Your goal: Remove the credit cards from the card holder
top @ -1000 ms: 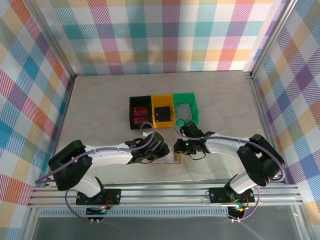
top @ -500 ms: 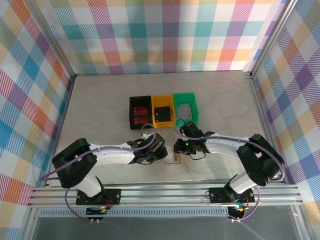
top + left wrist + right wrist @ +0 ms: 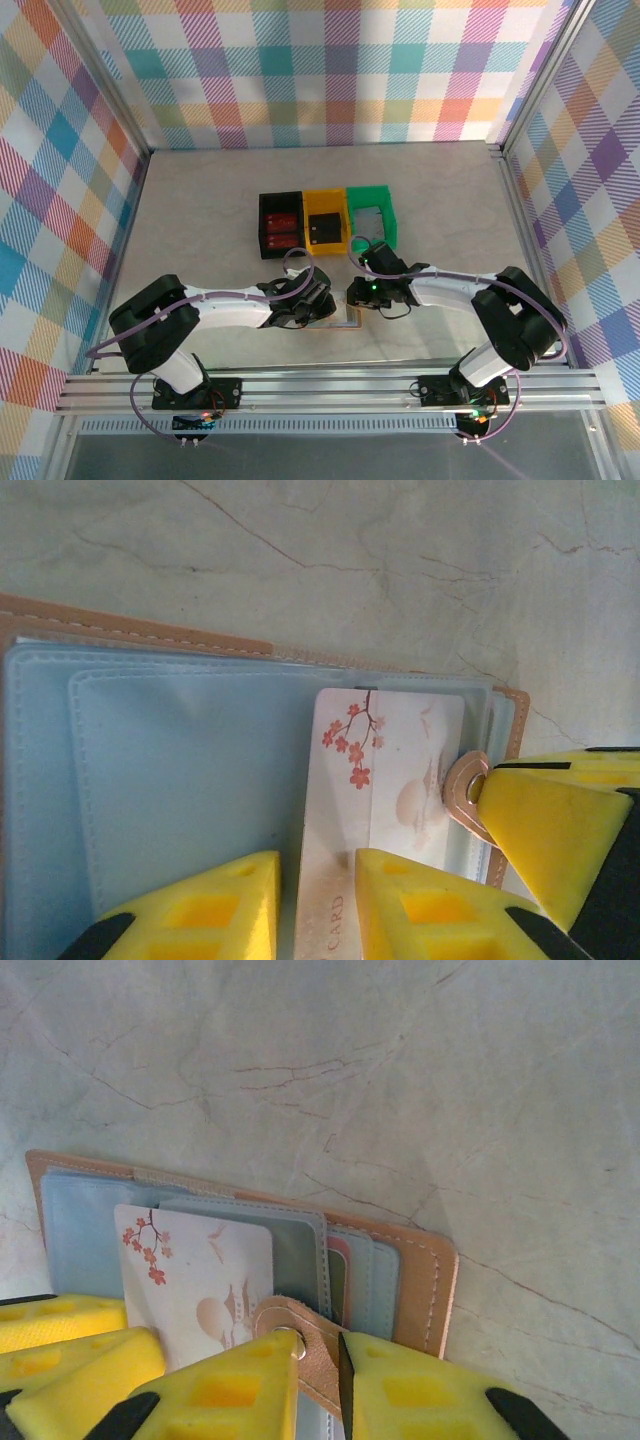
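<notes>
Tan card holder in right claw, card at left claw

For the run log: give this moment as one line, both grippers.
right gripper: shut on snap tab of card holder | left gripper: astride blossom card edge, grip unclear | card: on open holder

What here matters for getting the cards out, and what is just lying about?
In the job: card holder, blossom-printed credit card, left tool, right tool pinching the snap tab.
Lying about: black bin, yellow bin, green bin.
</notes>
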Robot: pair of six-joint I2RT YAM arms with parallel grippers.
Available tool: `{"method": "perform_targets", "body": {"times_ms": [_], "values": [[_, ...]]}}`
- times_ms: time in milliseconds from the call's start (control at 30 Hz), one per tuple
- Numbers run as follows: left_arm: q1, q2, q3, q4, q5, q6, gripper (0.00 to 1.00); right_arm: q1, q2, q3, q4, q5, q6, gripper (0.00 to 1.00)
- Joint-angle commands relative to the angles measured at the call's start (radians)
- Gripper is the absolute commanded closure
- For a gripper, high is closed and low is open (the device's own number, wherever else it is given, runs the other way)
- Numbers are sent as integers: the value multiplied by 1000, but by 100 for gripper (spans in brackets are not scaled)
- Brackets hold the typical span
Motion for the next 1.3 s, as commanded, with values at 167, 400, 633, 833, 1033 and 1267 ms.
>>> {"method": "perform_targets", "body": {"times_ms": [167, 400, 633, 833, 1033, 1267], "values": [[-8, -12, -40, 69, -1, -22, 82, 12, 73, -66, -52, 20, 15, 82], [-8, -48, -71, 108, -18, -36, 85, 12, 90, -75, -22, -4, 28, 82], [-8, -83, -85, 113, -35, -33, 92, 12, 81, -83, -23, 1, 30, 82], [-8, -103, -91, 99, -43, -26, 100, 13, 79, -86, -27, 9, 30, 82], [-8, -139, -102, 70, -65, -14, 100, 12, 73, -81, -45, 24, 25, 82], [-8, -217, -123, 18, -87, 34, 100, 11, 68, -78, -64, 41, 19, 83]]}}
